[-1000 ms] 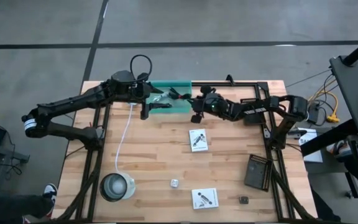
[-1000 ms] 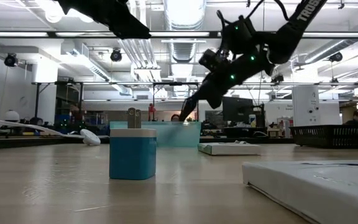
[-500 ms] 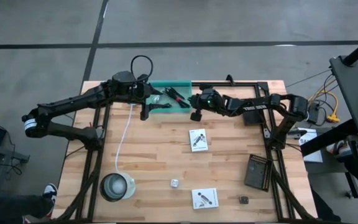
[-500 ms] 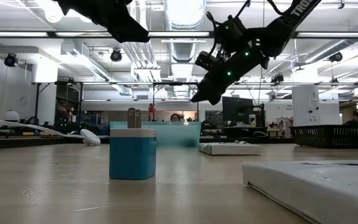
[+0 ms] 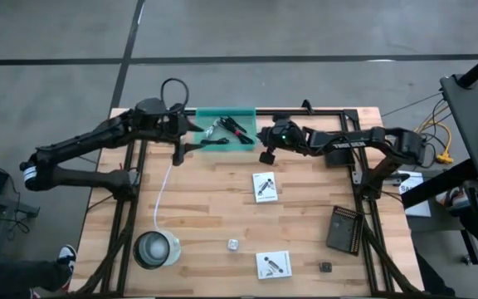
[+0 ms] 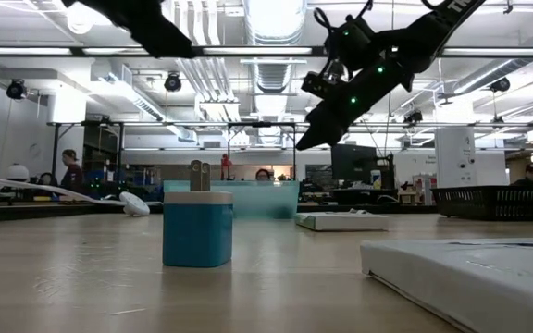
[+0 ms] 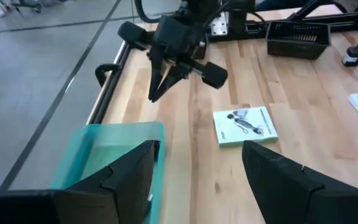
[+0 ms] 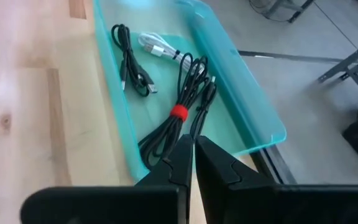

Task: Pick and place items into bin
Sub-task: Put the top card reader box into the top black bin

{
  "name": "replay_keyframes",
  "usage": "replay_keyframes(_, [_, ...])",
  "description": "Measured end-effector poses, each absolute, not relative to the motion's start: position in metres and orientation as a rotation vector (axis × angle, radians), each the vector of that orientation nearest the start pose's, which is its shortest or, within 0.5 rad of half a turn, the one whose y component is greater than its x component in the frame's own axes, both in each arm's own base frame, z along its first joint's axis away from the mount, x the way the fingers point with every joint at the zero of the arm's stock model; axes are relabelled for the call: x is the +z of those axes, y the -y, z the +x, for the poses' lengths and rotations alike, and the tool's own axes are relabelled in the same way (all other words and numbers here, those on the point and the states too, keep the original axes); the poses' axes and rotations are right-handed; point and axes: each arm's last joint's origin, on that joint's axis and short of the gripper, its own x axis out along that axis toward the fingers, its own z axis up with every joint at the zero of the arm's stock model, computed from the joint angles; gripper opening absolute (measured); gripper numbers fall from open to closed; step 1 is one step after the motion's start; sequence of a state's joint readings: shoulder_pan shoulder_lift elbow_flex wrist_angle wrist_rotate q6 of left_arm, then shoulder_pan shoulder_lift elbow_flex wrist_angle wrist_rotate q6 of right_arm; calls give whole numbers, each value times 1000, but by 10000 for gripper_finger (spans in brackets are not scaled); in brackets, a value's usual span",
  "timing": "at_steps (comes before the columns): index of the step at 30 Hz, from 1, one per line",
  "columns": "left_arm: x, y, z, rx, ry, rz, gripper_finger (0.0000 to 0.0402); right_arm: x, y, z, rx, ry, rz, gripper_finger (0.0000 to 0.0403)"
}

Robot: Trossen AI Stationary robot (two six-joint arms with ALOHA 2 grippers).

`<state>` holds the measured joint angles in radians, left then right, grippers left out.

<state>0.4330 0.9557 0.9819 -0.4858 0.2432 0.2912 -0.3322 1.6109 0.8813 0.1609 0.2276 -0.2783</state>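
L gripper (image 5: 191,146) open by bin (image 5: 222,114) | R gripper (image 5: 258,138) closed, empty

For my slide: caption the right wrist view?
Shut right end effector above teal bin holding black cable with red tie.

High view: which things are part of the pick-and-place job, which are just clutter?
Job:
- teal bin, at the table's far edge
- black cable with red tie, in the bin
- white cable, in the bin
- two white printed cards, on the table
- small silvery piece, on the table

Clutter:
- white round container
- black perforated basket
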Motion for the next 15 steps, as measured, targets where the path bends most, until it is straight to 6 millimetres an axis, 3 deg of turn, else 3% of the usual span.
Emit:
replay_keyframes(7, [316,-62,150,172,-319,167,208,188,103,303,-446,-657,-198,8])
replay_keyframes(15, [282,-51,125,224,-146,229,87,192,73,307,-356,-631,-231,9])
